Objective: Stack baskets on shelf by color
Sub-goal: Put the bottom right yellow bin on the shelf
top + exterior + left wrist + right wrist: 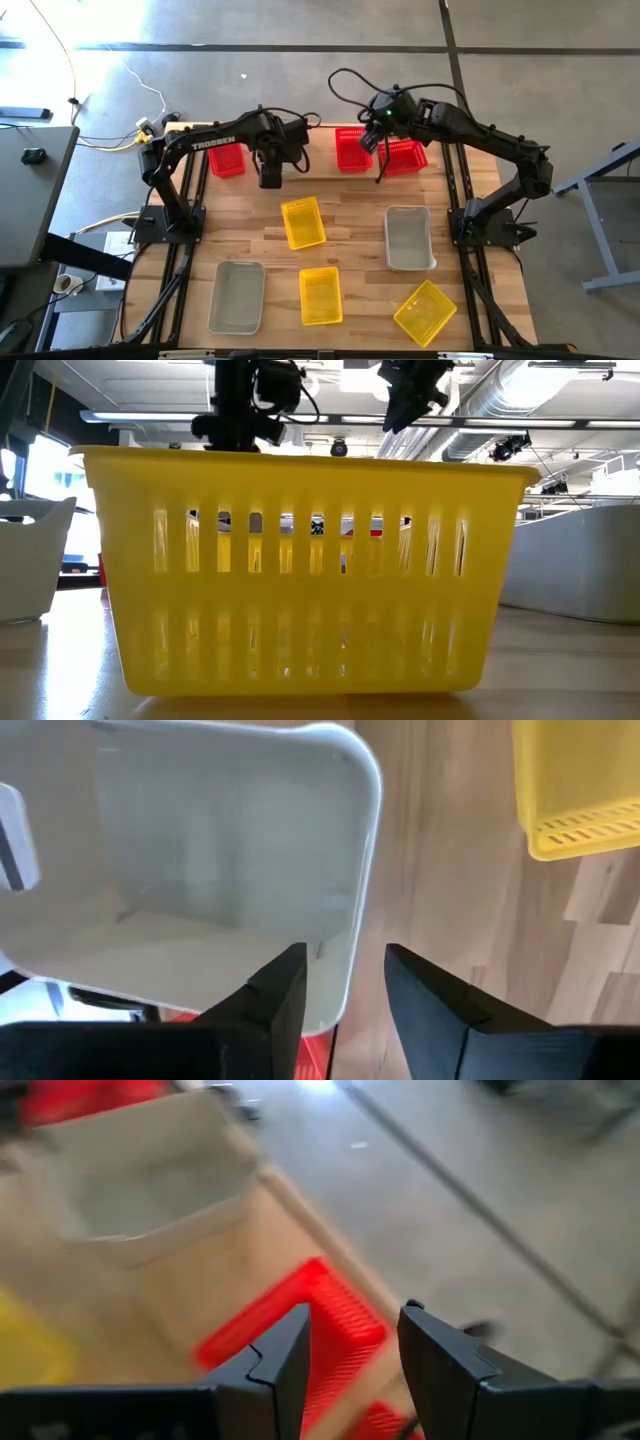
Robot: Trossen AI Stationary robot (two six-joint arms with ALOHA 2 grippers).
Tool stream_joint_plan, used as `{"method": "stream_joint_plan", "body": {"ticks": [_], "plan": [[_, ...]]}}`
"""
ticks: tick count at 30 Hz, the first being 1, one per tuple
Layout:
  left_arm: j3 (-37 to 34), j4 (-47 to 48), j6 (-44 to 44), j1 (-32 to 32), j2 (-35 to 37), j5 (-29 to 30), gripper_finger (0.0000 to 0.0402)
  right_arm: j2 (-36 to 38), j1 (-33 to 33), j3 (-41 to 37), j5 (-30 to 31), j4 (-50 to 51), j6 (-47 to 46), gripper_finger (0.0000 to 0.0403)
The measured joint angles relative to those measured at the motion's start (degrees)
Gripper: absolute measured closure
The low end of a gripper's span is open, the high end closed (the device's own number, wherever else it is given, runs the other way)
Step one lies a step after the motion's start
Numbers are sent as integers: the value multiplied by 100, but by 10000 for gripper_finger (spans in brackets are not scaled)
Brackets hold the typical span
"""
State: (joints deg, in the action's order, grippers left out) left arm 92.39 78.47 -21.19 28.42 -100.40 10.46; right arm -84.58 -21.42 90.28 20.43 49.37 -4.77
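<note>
At the table's far edge: three red mesh baskets [352, 148], the right gripper above them.
Left gripper [270, 178] fingers apart, above a grey-white basket's [190, 870] smooth rounded rim; right gripper [379, 145] fingers apart, empty. Slotted yellow baskets [303, 222] sit on pale wood planks.

An industrial workshop or lab: bare concrete floor [300, 25], exposed ceiling ducts [500, 400], cables trailing beside the table.

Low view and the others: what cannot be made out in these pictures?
Low view: the yellow basket fills the picture, hiding the table behind.
High view: the left arm covers a grey basket, seen only in the wrist views.
Right wrist view: its fingers hide part of a red basket.
</note>
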Motion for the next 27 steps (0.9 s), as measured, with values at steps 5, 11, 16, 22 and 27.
{"method": "stream_joint_plan", "body": {"ticks": [5,11,16,22,27], "plan": [[429,219,0,-2,76,-31,274,0,334,0,-994,90,-300,265],[554,156,164,-51,598,-387,277,-1,933,0,-1876,82,-669,265],[556,150,493,-187,1140,-677,275,-2,1601,0,-2292,3,-1003,265],[556,150,837,-532,1668,-922,275,-2,2453,0,-2306,-256,-1607,265],[520,102,1047,-882,1981,-1101,275,-21,3093,0,-2216,-708,-2137,265]]}}
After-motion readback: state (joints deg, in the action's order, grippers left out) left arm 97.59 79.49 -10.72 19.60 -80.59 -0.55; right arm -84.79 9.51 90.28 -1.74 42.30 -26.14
